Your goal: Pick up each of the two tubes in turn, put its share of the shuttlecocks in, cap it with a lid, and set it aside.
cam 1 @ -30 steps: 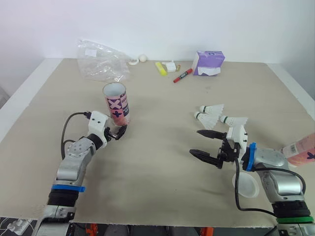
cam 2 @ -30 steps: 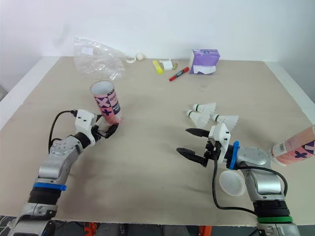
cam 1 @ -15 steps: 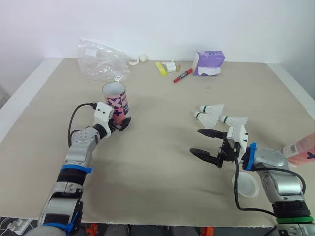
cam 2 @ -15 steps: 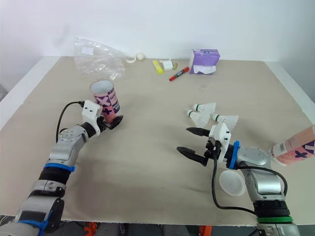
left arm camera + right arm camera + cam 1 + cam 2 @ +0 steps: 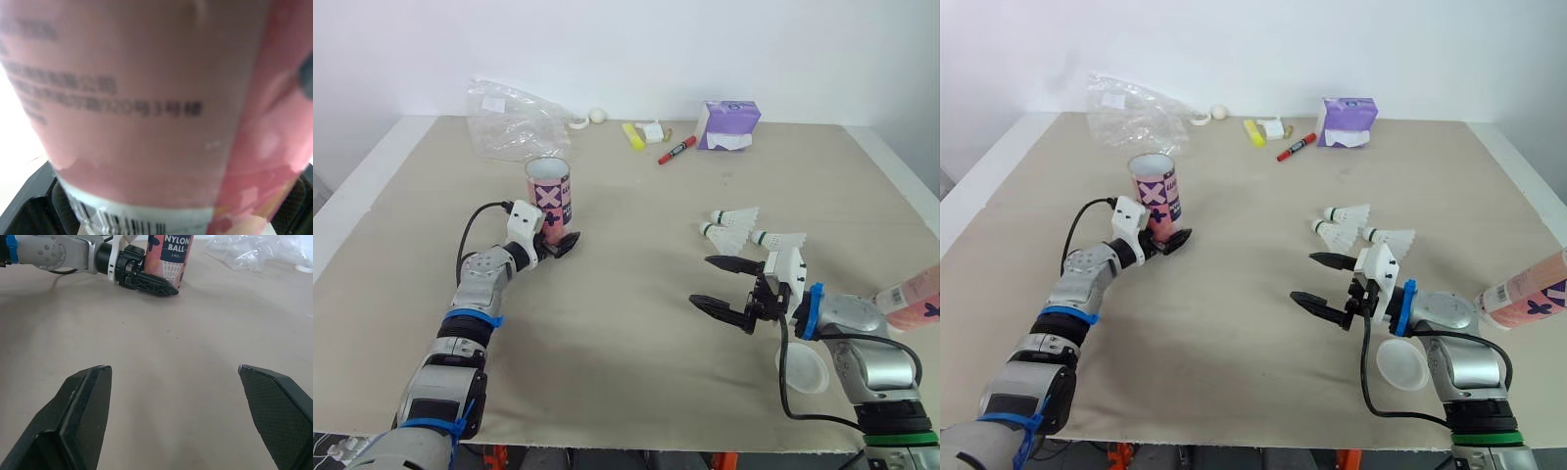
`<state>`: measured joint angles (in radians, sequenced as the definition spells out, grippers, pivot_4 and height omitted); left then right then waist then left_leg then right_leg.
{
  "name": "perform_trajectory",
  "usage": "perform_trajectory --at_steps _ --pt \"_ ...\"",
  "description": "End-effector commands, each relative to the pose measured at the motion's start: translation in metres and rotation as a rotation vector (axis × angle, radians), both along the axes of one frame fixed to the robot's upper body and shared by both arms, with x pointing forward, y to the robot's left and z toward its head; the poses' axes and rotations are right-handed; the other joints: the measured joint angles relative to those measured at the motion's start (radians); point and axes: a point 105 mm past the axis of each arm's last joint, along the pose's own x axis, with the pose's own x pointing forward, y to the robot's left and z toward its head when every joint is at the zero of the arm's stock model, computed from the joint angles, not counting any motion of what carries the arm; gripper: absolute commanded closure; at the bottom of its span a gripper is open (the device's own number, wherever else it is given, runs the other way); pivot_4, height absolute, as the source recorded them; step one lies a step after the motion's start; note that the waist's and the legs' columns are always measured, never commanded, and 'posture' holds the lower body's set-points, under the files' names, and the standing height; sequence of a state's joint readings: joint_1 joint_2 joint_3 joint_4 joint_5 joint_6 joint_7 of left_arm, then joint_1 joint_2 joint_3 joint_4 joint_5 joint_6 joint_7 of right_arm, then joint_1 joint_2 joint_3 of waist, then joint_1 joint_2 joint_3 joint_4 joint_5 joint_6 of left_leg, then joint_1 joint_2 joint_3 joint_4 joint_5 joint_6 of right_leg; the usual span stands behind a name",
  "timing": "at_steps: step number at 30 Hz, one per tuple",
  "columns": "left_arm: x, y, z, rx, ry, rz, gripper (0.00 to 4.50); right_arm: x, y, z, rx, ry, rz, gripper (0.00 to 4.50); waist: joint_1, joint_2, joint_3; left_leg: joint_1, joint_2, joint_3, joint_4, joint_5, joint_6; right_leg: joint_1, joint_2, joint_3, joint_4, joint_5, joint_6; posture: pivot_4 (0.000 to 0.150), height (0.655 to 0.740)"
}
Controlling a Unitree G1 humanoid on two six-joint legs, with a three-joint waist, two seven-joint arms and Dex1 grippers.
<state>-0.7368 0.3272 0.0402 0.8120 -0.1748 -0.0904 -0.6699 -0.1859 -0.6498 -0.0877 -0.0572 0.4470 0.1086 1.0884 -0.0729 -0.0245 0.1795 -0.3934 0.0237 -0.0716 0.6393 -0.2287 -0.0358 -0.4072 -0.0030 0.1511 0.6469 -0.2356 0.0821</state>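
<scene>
The tube (image 5: 549, 191) stands upright on the left half of the tabletop (image 5: 626, 323), its open mouth facing up. The left end effector (image 5: 560, 238) is closed on its lower part, one black finger along the near side of the base and the other behind it. In the left wrist view the pink printed wall of the tube sits right between the finger pads (image 5: 29, 215).

The right end effector (image 5: 701, 282) hovers low over the right half of the tabletop, well apart from the tube, with its two fingers spread wide and nothing between them. Three shuttlecocks (image 5: 734, 216) lie in a loose cluster just beyond it, their feather skirts pointing right. A white lid (image 5: 801, 370) lies flat beside the right forearm, near the front edge. The second tube (image 5: 911, 294) lies tilted at the right edge of the tabletop, near the right arm.

Along the far edge sit a crumpled plastic bag (image 5: 514, 122), a small white ball (image 5: 597, 116), a yellow marker (image 5: 633, 136), a red marker (image 5: 676, 150) and a purple box (image 5: 727, 125).
</scene>
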Motion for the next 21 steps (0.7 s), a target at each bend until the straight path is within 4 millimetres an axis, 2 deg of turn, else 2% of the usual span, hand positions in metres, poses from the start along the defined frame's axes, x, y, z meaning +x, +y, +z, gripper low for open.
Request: perform_trajectory --at_steps 1,9,13,14,21 --pt "0.0011 0.0018 0.0159 -0.043 -0.059 -0.006 0.00 -0.0036 -0.0014 0.0100 -0.006 -0.042 0.001 0.06 0.000 0.000 0.000 0.000 0.000 0.000 0.000 0.000 0.000 0.000 0.000 0.000 0.000 0.000 0.000 0.150 0.7400" --pt "-0.0015 0.0074 0.0152 -0.060 -0.065 0.007 0.00 -0.0024 0.0008 0.0089 -0.011 -0.039 0.008 0.06 0.000 0.000 0.000 0.000 0.000 0.000 0.000 0.000 0.000 0.000 0.000 0.000 0.000 0.000 0.000 0.150 0.7400" --pt "-0.0019 0.0099 0.0128 -0.051 -0.063 0.022 0.91 -0.0016 0.0024 0.0086 -0.014 -0.038 0.015 0.00 0.000 0.000 0.000 0.000 0.000 0.000 0.000 0.000 0.000 0.000 0.000 0.000 0.000 0.000 0.000 0.150 0.7400" --pt "-0.0015 0.0109 0.0129 -0.046 -0.066 0.031 1.36 -0.0017 0.0026 0.0087 -0.014 -0.038 0.016 0.00 0.000 0.000 0.000 0.000 0.000 0.000 0.000 0.000 0.000 0.000 0.000 0.000 0.000 0.000 0.000 0.150 0.7400" --pt "-0.0040 0.0112 0.0077 -0.040 -0.052 0.019 1.41 -0.0024 0.0037 0.0091 -0.013 -0.037 0.019 0.00 0.000 0.000 0.000 0.000 0.000 0.000 0.000 0.000 0.000 0.000 0.000 0.000 0.000 0.000 0.000 0.150 0.7400"
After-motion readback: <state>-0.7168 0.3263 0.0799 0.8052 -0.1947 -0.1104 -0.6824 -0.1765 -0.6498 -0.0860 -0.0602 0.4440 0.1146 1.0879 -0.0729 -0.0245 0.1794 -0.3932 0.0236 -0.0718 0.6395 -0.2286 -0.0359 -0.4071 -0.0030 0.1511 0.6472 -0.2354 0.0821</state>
